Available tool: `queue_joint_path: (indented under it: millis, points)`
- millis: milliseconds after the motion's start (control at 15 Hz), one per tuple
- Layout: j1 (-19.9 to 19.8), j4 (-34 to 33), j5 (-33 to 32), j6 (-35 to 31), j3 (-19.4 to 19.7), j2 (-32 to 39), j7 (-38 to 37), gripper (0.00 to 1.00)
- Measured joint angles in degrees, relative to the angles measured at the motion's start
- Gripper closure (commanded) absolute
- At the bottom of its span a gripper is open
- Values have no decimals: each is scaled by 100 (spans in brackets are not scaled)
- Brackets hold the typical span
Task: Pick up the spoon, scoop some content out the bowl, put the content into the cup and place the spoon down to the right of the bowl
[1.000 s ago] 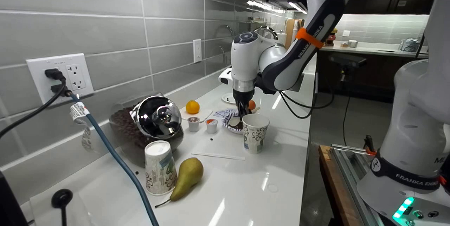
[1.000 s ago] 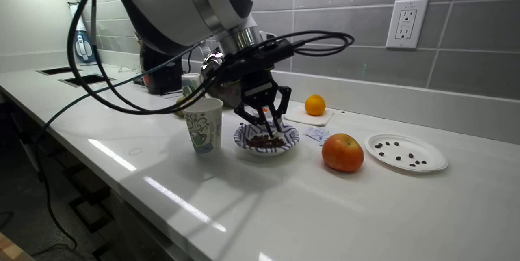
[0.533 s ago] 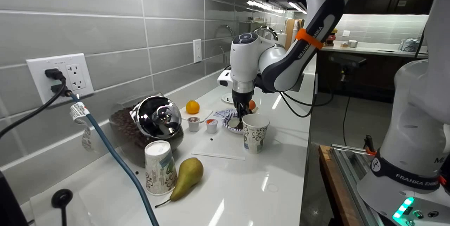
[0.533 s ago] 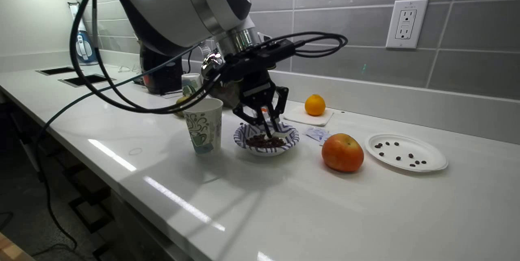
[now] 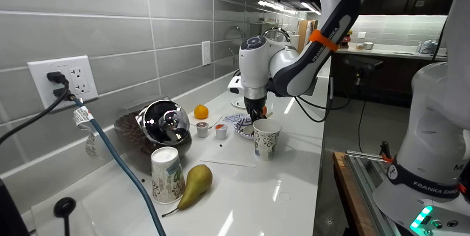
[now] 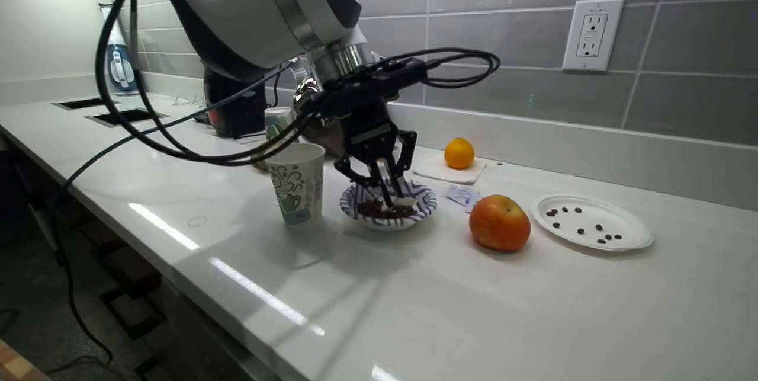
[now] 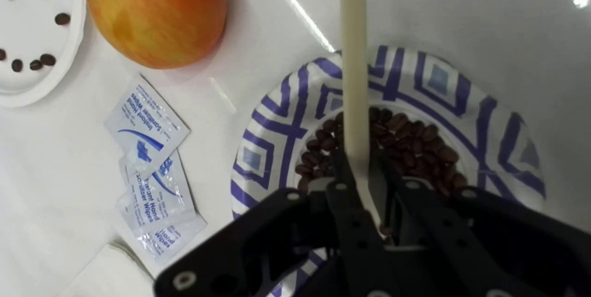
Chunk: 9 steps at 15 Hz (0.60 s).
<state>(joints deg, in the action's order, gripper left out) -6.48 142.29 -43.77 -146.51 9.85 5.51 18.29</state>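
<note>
The spoon (image 7: 355, 80) is held pinched in the gripper (image 7: 362, 172), its pale handle being clasped from both sides at the centre of the wrist view and seen to run up toward the top of that frame; the scoop end is largely covered by the gripper there, and whether any beans (image 7: 406, 142) are borne on it cannot be told; in an exterior view, a pale part of the spoon is glimpsed inside the bowl (image 6: 427, 198), near the centre of the frame. The bowl is patterned in purple and white, and dark beans are heaped on its bottom; the cup (image 6: 300, 188) is stood upright just beside it, left of centre in an exterior view, with a narrow strip of counter (image 6: 474, 310) seen between the two.

To the right in that same view, an apple (image 6: 499, 223) and a white plate (image 6: 636, 224) are set, a few beans being scattered on the plate; above them an orange (image 6: 459, 153) is rested on a flat white square (image 6: 429, 170); wipe sachets (image 7: 145, 121) are strewn at the left of the wrist view. In an exterior view, a clear jar (image 5: 136, 144) of dark beans is shown left of centre, its shiny lid (image 5: 165, 120) turned toward the camera; below it an upturned cup (image 5: 167, 177) and a pear (image 5: 198, 184) are placed side by side.
</note>
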Motion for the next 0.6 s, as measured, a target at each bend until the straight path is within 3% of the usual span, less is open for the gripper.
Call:
queue_joint_path:
  millis: [600]
  points:
    - [17, -2, -165, 306, -198, -33, -68, 96]
